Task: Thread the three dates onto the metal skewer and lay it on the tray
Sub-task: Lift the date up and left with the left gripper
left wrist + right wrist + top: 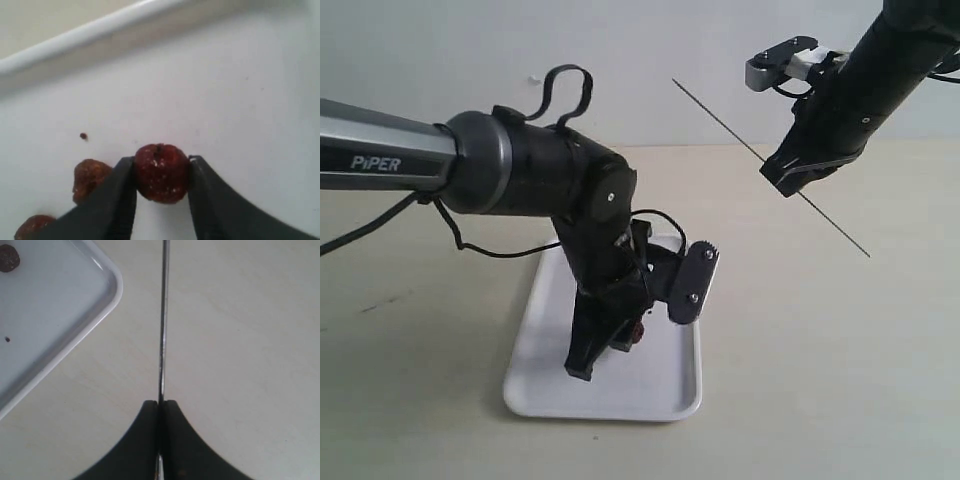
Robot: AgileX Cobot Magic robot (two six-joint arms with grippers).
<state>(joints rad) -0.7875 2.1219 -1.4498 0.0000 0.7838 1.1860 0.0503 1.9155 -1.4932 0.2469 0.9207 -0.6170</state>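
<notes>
Well, my left gripper has its jaws partly apart, clamped on one date on the tray; a second date and a third date lie just beside. My right gripper holds the metal skewer, jaws pinched together on it, above the bench

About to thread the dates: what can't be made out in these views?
Exterior view: the left arm covers the dates; only a red sliver shows.
Left wrist view: one date is cut by the frame edge; whether the date in the left claw rests on the tray is unclear.
Right wrist view: the skewer tip runs out of frame beyond the right claw.
</notes>
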